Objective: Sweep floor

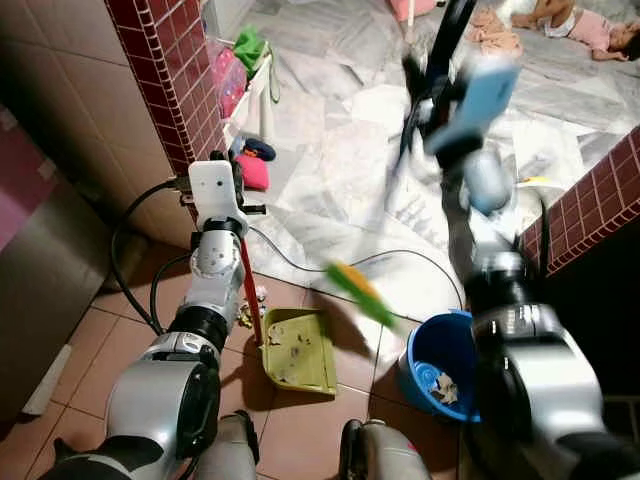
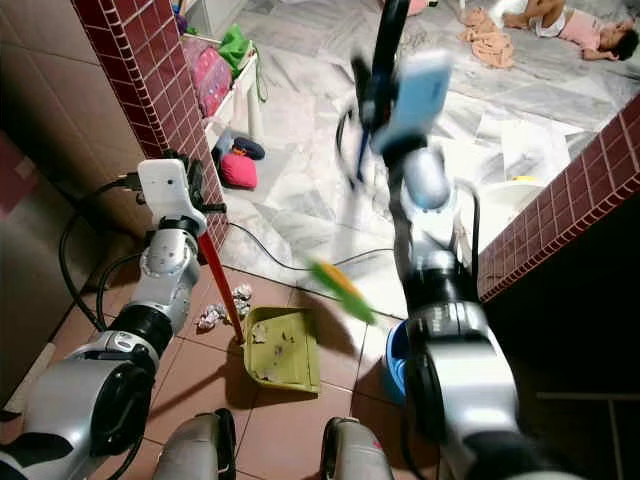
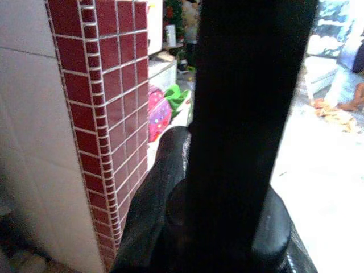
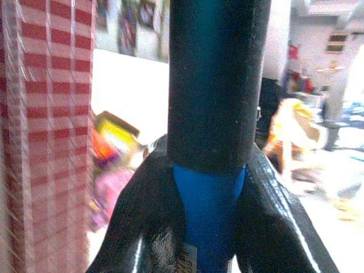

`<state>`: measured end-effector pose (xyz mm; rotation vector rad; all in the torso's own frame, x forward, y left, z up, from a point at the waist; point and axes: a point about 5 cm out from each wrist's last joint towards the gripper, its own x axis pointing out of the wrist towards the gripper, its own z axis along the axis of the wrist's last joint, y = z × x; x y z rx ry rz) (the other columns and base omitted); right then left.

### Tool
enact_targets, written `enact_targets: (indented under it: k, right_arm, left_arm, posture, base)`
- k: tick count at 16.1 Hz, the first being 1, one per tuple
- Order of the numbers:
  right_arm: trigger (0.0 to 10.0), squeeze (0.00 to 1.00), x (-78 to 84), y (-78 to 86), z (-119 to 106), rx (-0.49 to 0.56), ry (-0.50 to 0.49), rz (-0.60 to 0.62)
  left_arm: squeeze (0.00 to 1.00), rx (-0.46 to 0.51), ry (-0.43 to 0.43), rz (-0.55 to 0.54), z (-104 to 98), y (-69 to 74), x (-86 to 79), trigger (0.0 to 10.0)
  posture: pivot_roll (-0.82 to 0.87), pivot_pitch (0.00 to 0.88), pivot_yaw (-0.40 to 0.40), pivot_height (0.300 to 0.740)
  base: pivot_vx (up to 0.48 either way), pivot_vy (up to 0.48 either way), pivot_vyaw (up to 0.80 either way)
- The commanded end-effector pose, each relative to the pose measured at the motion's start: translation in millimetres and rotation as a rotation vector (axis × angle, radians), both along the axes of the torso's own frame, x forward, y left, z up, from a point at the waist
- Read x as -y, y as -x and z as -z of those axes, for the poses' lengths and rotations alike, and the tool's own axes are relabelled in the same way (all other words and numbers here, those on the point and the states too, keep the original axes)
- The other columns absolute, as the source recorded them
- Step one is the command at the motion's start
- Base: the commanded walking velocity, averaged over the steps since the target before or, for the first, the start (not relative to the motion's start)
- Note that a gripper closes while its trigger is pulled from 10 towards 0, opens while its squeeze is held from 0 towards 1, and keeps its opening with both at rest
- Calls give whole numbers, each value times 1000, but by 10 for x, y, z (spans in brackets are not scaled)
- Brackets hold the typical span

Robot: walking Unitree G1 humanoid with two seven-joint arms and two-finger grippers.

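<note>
My left gripper [image 1: 236, 172] is shut on the black top of a red handle [image 1: 248, 290] that runs down to a green dustpan [image 1: 300, 352] on the brown tiles, with bits of litter in it. In the left wrist view the black handle [image 3: 239, 114] stands between my fingers [image 3: 153, 193]. My right gripper [image 1: 432, 92] is raised over the marble floor and shut on the broom's black-and-blue handle [image 4: 209, 114]. The broom's green and yellow head [image 1: 360, 290] is blurred in the air above the dustpan's right side. Crumpled paper scraps [image 2: 214, 316] lie left of the dustpan.
A blue bucket [image 1: 440, 362] holding scraps stands right of the dustpan. A red-tiled pillar [image 1: 170, 90] rises at the left, a low red-tiled wall [image 1: 590, 205] at the right. A black cable [image 1: 300, 262] crosses the floor. Toys [image 1: 252, 165] lie by the pillar. A person [image 1: 585, 25] lies far back.
</note>
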<state>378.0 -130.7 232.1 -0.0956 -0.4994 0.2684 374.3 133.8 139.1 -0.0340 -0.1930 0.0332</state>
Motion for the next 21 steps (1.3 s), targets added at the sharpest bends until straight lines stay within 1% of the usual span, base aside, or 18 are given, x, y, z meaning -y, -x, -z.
enact_targets:
  k: [1, 2, 3, 4, 5, 7, 9, 10, 11, 13, 14, 15, 16, 17, 18, 19, 20, 21]
  right_arm:
    - [10000, 0, -75, 63, -211, 130, 50, -5]
    - [10000, 0, -71, 115, -71, 96, 38, -13]
    - [10000, 0, -67, 132, -18, 88, 40, -6]
    - [10000, 0, -74, 164, 70, 76, 54, 6]
    - [10000, 0, -81, 183, 107, 75, 63, 13]
    - [10000, 0, -125, 232, 231, 58, 71, 44]
    - [10000, 0, -133, 251, 323, 44, 80, 84]
    - [10000, 0, -118, 260, 368, 33, 94, 102]
    - [10000, 0, -108, 267, 392, 28, 101, 113]
    - [10000, 0, -73, 278, 434, 24, 118, 145]
    - [10000, 0, -58, 285, 464, 18, 126, 158]
    - [10000, 0, -57, 287, 482, 13, 127, 160]
    - [10000, 0, -61, 290, 505, 5, 127, 161]
    - [10000, 0, -66, 290, 516, -2, 127, 158]
    - [10000, 0, -76, 290, 524, -10, 123, 147]
    - [10000, 0, -86, 293, 528, -10, 122, 144]
    - [10000, 0, -108, 290, 542, -26, 125, 119]
    - [10000, 0, -129, 293, 534, -12, 185, 118]
  left_arm:
    - [0, 90, 28, 23, -206, -42, 30, 10000]
    - [0, 108, 31, 45, -222, -25, 12, 10000]
    - [0, 110, 13, 52, -220, -20, 4, 10000]
    - [0, 128, 11, 87, -223, 10, 3, 10000]
    - [0, 133, 20, 105, -221, 25, -1, 10000]
    - [0, 119, 76, 178, -185, 82, -32, 10000]
    - [0, 111, 92, 278, -158, 167, -32, 10000]
    - [0, 84, 103, 319, -120, 213, -46, 10000]
    - [0, 69, 133, 333, -104, 240, -67, 10000]
    - [0, 36, 99, 330, -28, 325, -159, 10000]
    - [0, 2, 118, 329, 13, 394, -221, 10000]
    - [0, -14, 124, 339, 30, 432, -245, 10000]
    - [0, -43, 154, 356, 51, 487, -273, 10000]
    - [0, -73, 175, 372, 57, 508, -274, 10000]
    - [0, -75, 191, 388, 42, 524, -272, 10000]
    - [0, -81, 225, 410, 23, 548, -270, 10000]
    - [0, -91, 249, 423, 11, 568, -278, 10000]
    - [0, -89, 287, 428, -9, 592, -297, 10000]
  posture:
    - [-101, 80, -15, 740]
    - [-92, 72, -9, 740]
    - [-86, 69, -10, 740]
    - [-77, 63, -9, 740]
    - [-76, 62, -9, 740]
    - [-60, 52, -14, 740]
    - [-44, 46, -20, 740]
    - [-36, 44, -23, 740]
    - [-28, 42, -25, 740]
    - [-25, 41, -25, 740]
    - [-25, 41, -25, 740]
    - [-25, 41, -25, 740]
    - [-15, 48, -22, 740]
    - [-13, 49, -22, 740]
    - [-13, 49, -23, 740]
    - [-11, 49, -24, 740]
    - [-11, 49, -24, 740]
    - [-11, 49, -24, 740]
  base:
    - [0, 0, 0]
    - [0, 0, 0]
    - [0, 0, 0]
    - [0, 0, 0]
    - [0, 0, 0]
    - [0, 0, 0]
    - [0, 0, 0]
    - [0, 0, 0]
    - [0, 0, 0]
    - [0, 0, 0]
    - [0, 0, 0]
    - [0, 0, 0]
    - [0, 0, 0]
    - [0, 0, 0]
    - [0, 0, 0]
    - [0, 0, 0]
    - [0, 0, 0]
    - [0, 0, 0]
